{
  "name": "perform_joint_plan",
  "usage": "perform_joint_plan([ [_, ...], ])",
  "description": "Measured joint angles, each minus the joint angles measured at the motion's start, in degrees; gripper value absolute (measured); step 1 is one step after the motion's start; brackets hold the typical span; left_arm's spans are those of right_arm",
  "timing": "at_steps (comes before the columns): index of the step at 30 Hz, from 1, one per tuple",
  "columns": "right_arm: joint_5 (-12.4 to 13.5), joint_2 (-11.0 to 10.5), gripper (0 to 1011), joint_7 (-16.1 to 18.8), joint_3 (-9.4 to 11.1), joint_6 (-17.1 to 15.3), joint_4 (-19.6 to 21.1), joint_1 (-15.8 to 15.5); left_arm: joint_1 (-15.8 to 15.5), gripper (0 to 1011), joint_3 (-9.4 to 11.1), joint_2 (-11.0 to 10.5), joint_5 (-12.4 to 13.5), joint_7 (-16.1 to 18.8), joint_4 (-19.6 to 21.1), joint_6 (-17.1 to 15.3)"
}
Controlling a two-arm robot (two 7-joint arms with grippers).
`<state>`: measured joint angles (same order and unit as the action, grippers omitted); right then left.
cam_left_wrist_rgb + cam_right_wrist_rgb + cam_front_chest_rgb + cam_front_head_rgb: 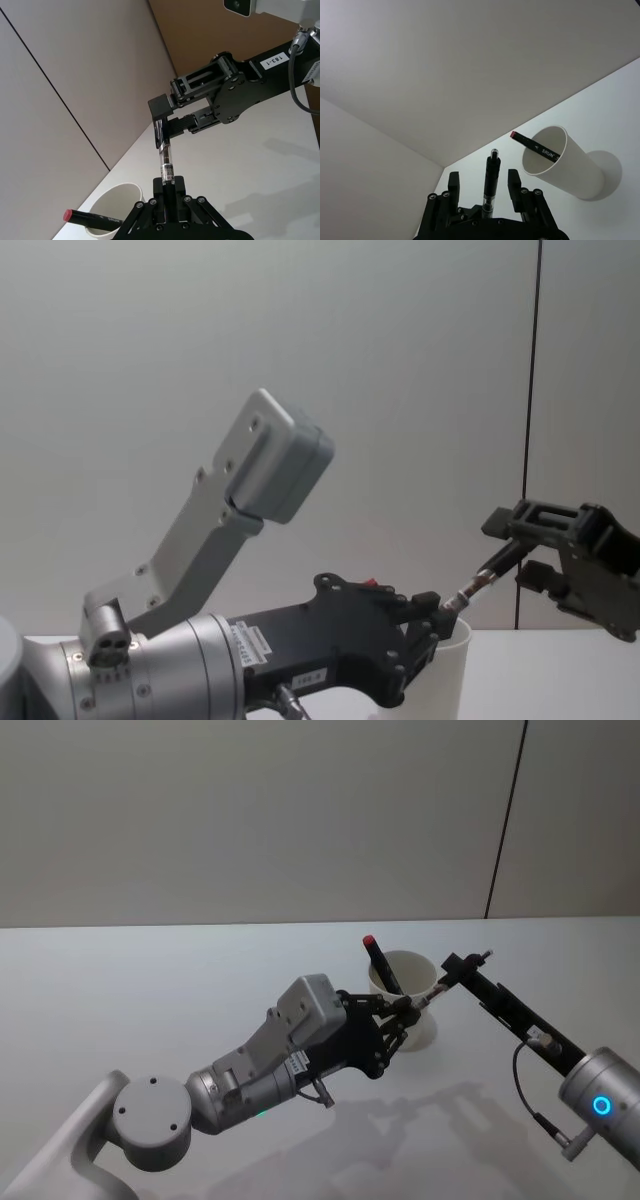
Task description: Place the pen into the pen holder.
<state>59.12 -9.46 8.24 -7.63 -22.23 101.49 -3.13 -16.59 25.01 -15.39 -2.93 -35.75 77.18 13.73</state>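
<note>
In the left wrist view my left gripper (167, 187) is shut on the clear lower barrel of the pen (165, 157). The pen slants up from it to my right gripper (161, 122). In the right wrist view the right gripper (484, 175) stands open, and the pen's black end (491, 172) rises between its fingers without touching them. The pen holder (420, 1028), a white paper cup, stands just behind and below both grippers. Seen from the head, the left gripper (410, 1008) hovers over the cup's near rim, and the right gripper (447, 975) is at the cup's right.
A black marker with a red cap (378, 958) leans inside the cup, its end sticking out over the rim. The white table (150, 990) spreads out to the left, and a plain wall stands behind it.
</note>
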Motion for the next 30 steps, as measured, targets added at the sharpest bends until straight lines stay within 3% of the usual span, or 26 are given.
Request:
perform_joint_plan([
  [16, 0.14, -0.26, 138, 0.04, -0.77, 3.01, 0.14, -0.23, 0.00, 136, -0.01, 0.01, -0.05, 0.00, 0.01, 0.03],
  [30, 0.82, -0.61, 125, -0.25, -1.12, 4.79, -0.08, -0.02, -0.01, 136, 0.00, 0.01, -0.12, 0.00, 0.08, 0.18],
])
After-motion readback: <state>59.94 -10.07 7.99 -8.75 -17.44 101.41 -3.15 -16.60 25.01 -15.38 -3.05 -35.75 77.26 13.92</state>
